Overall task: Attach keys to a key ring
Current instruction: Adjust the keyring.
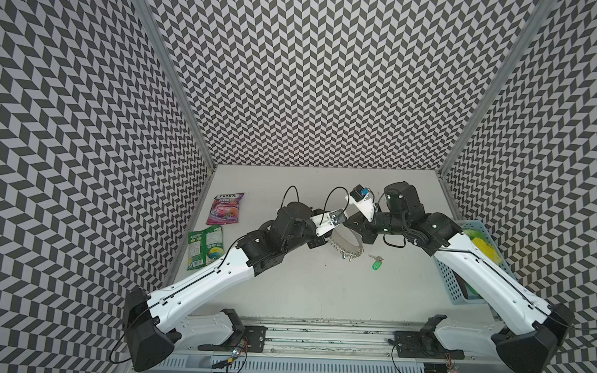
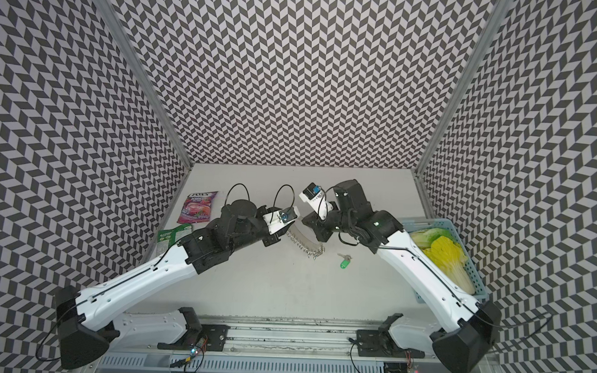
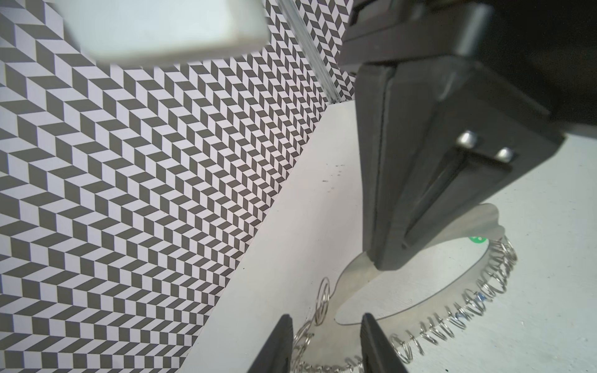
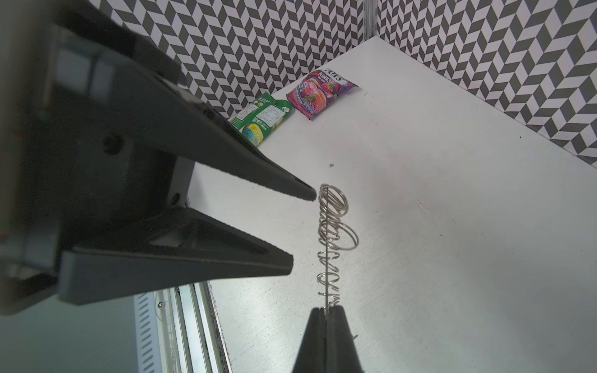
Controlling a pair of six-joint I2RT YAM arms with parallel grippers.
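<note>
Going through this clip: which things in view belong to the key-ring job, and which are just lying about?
Job:
- key ring, pinched at its edge by the right gripper
- green-tagged key, lying loose
- left gripper, open near the wire rings

Lying about:
- purple candy bag
- green snack bag
- blue basket holding yellow-green items

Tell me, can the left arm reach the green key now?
Probably yes. The left gripper is open and empty, and the green key lies uncovered. But the key ring, pinched by the right gripper, sits between them, so it must go around.
</note>
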